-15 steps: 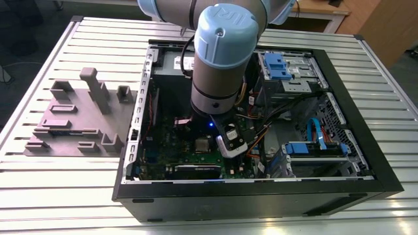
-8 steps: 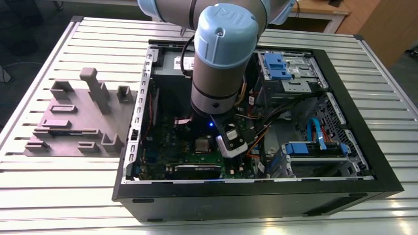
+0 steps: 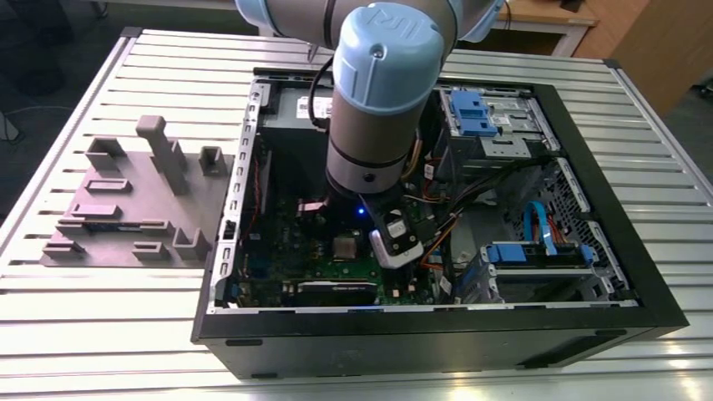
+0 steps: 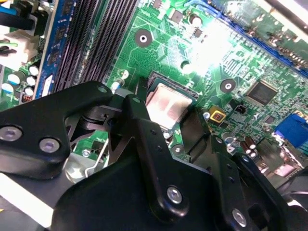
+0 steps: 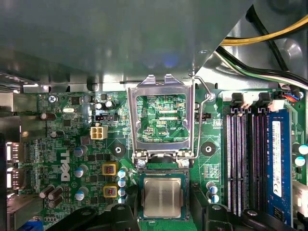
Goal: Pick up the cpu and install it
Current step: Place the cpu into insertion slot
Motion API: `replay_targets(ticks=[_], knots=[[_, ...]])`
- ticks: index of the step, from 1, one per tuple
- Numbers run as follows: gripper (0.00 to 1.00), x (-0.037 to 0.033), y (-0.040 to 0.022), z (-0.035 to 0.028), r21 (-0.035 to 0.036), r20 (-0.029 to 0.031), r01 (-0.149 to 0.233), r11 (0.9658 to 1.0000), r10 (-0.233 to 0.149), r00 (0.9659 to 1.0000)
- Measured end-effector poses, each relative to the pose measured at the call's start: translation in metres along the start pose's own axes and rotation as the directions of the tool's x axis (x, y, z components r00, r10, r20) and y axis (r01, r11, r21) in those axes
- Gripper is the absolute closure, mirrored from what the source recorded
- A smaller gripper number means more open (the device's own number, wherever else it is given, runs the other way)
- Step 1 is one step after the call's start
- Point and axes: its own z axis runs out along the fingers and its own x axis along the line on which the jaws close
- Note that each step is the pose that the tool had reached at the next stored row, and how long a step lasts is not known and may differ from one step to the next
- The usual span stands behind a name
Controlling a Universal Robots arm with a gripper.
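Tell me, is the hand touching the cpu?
Cannot tell. In both wrist views the hand sits astride the cpu, but neither shows contact or a gap plainly.

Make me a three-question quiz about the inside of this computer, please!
1. Where is the cpu?
A. on the table outside the case
B. in its socket on the motherboard
C. on a blue drive bay

2. What colour is the motherboard?
A. red
B. white
C. green

3. How is the silver socket frame?
A. flipped open
B. shut over the cpu
C. taken off

Answers:
1 B: in the first wrist view, the silvery chip lies flat in the socket.
2 C: the board is green all around the socket.
3 A: the frame is swung back on its hinge, leaving the cpu uncovered.
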Motion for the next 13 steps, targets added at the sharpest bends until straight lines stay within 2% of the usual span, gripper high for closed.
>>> replay_targets(ticks=[13], knots=[[0.46, 0.0000, 0.0000, -0.0019, 0.0002, -0.0014, 0.000, 1.0000, 0.000, 1.0000]])
